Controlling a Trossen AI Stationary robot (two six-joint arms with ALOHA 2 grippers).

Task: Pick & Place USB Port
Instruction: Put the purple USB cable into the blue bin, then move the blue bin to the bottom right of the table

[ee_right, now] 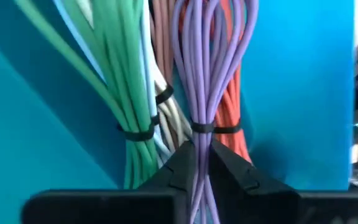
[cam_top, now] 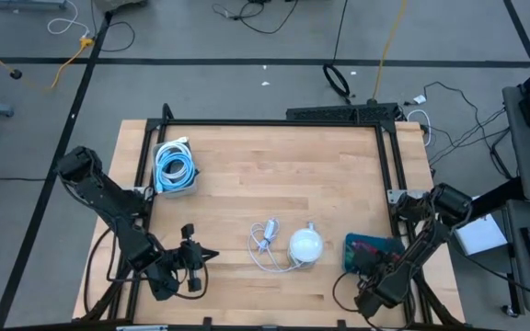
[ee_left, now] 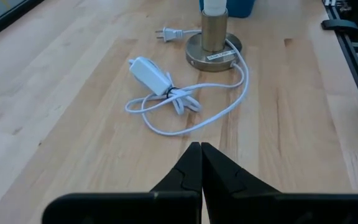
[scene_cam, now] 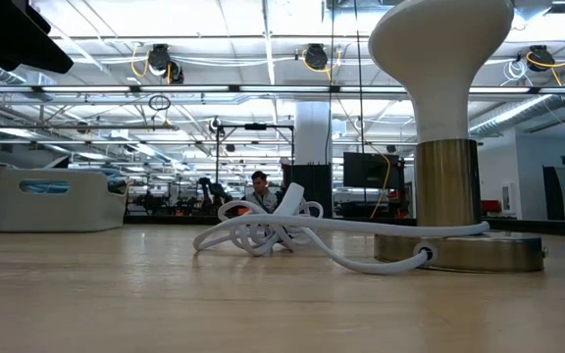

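A blue bin [cam_top: 373, 246] stands at the table's near right and holds several tied cable bundles: green [ee_right: 123, 81], grey-brown [ee_right: 163, 62], red [ee_right: 232, 106] and purple [ee_right: 207, 62]. My right gripper [ee_right: 202, 168] reaches down into the bin and is shut on the purple bundle; in the high view the right gripper [cam_top: 364, 262] sits at the bin's near edge. My left gripper [ee_left: 201, 155] is shut on nothing and hovers over bare wood at the near left, also seen as the left gripper [cam_top: 199, 260] from above. My right gripper pinches the purple bundle between its two fingers just below its black tie [ee_right: 202, 144], with the strands running through the narrow gap. The fingers come steeply from above. The bundle lies among the other bundles in the bin.
A white-shaded lamp [cam_top: 305, 244] with a brass base [ee_left: 213, 53] stands in the table's near middle, its white cord and adapter [ee_left: 153, 73] coiled beside it. A white bin of blue and white cables [cam_top: 175, 167] sits far left. Black rails [cam_top: 274, 122] frame the table.
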